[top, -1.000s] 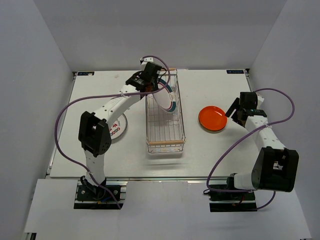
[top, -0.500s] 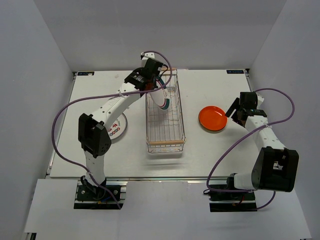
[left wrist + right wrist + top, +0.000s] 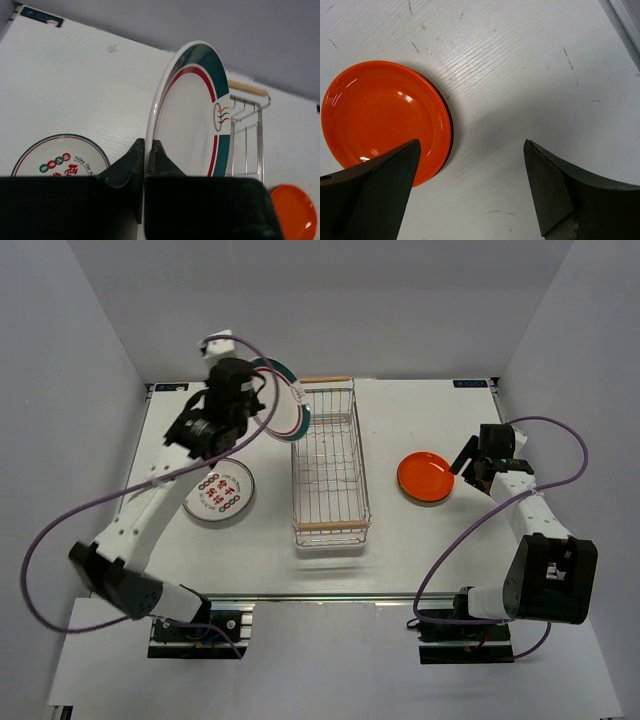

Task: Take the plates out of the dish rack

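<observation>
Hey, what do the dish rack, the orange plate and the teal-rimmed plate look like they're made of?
Dish rack: thin shiny metal wire, chrome look; its end bars look like pale wood. Orange plate: glossy with bright highlights, probably plastic or melamine, possibly glazed ceramic. Teal-rimmed plate: smooth white gloss with printed bands, ceramic or melamine; can't tell which.

A white table (image 3: 400,410) — grey walls (image 3: 90,340) enclosing it on three sides.

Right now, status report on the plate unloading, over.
Left gripper shut on teal-rimmed plate, held on edge, left of dish rack. Right gripper open beside orange plate. Rack looks empty. Red-marked plate lies flat, left of rack.
</observation>
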Motion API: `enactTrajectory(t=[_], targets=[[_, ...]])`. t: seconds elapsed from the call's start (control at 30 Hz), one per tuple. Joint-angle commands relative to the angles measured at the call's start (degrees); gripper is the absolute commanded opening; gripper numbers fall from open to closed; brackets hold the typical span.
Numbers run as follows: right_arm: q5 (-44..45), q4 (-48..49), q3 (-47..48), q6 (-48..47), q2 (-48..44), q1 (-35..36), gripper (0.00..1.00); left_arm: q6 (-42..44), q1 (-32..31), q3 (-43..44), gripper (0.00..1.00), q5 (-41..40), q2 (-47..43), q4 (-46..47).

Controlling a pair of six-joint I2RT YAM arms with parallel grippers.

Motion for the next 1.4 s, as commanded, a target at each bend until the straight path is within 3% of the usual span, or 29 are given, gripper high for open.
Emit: enactTrajectory(t=[0.0, 0.23, 0.47, 0.73, 0.97, 1.07, 1.23, 1.37], targets=[[-0.44, 0.92, 2.27, -0.99, -1.34, 0.0, 0.89, -5.7, 5.21, -5.39, 0.0, -3.44, -6.32, 4.29], [-0.88, 1.44, 1.74, -1.08, -1.6, -0.01, 0.89, -15.63, 17.07, -16.46, 0.0, -1.86, -11.16, 3.05], [-1.76, 1.62, 2.09, -1.26, -0.55, 0.0, 0.89, -24.76, 24.56, -32.72, 0.0, 2.36, -15.65, 4.56], [-2.11, 1.53, 2.0, -1.26, -0.37, 0.0, 0.89, -29.7, 27.2, -43.53, 0.0, 2.81, -20.65, 7.01], [-3.96, 1.53, 1.92, -1.61, -0.81, 0.0, 0.89, -31.72, 28.96, -44.86, 0.0, 2.8, -15.48, 5.26], [-3.35, 1.36, 2.0, -1.7, -0.81, -0.09, 0.89, -32.51, 28.96, -45.04, 0.09, 3.77, -14.33, 4.82], [-3.34, 1.09, 2.0, -1.61, -0.99, -0.01, 0.89, -33.04, 28.96, -47.23, 0.37, 3.77, -15.56, 6.57], [-3.34, 1.09, 2.0, -1.61, -1.16, -0.09, 0.89, -33.22, 28.96, -48.03, 0.52, 4.39, -14.08, 7.1]])
